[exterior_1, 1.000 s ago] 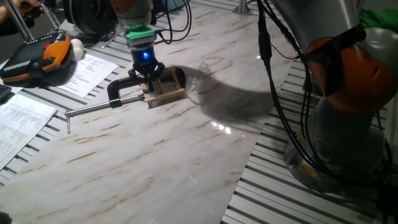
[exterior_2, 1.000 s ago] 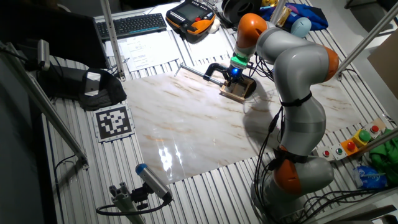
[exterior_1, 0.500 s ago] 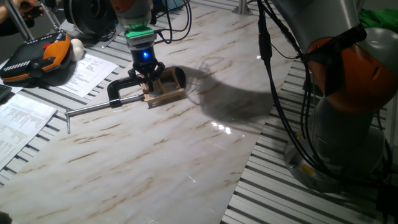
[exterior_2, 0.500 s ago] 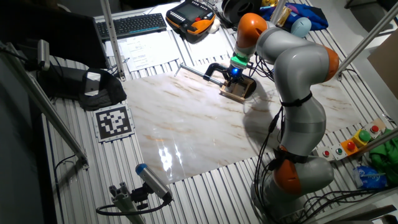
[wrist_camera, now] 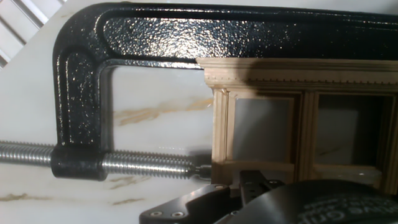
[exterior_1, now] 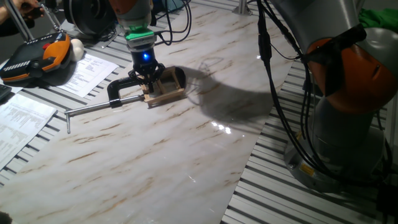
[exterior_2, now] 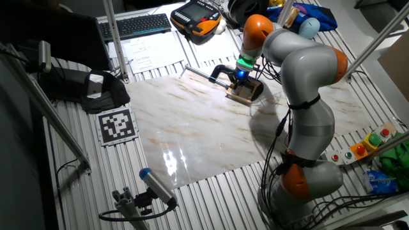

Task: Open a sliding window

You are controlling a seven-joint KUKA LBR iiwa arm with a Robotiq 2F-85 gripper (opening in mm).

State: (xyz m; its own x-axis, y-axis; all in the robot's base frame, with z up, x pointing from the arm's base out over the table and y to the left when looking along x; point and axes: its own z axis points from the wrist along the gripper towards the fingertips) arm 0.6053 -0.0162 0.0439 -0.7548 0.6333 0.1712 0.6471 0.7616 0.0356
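While your gripper [exterior_1: 149, 83] sat right over the window [exterior_1: 165, 91], the fixed views showed it low on the near-left end of the frame, next to the clamp [exterior_1: 122, 89]; fingers looked close together around the frame edge, but whether they were actually pinching wood, I couldn't tell from any view.

Window lay flat on the marble table [exterior_1: 155, 155], toward its far side, held by the black clamp; clamp's arch ran along one long side of the frame, and the screw [wrist_camera: 124, 164] butted the end of the other long rail.

Hand view: window [wrist_camera: 292, 124] was straight ahead of the fingers, long axis running left-right across the picture, two panes side by side; clamp [wrist_camera: 81, 93] wrapped the left end. My read: the sash has to travel along that long axis, so your push needed to go sideways along the frame, not across it; away from the clamp end looked like the free direction.

Only one arm, so no choice there.

Writing: printed sheets [exterior_1: 87, 71] beside the table, text too small to read; no brand legible on clamp or pendant [exterior_1: 37, 56].
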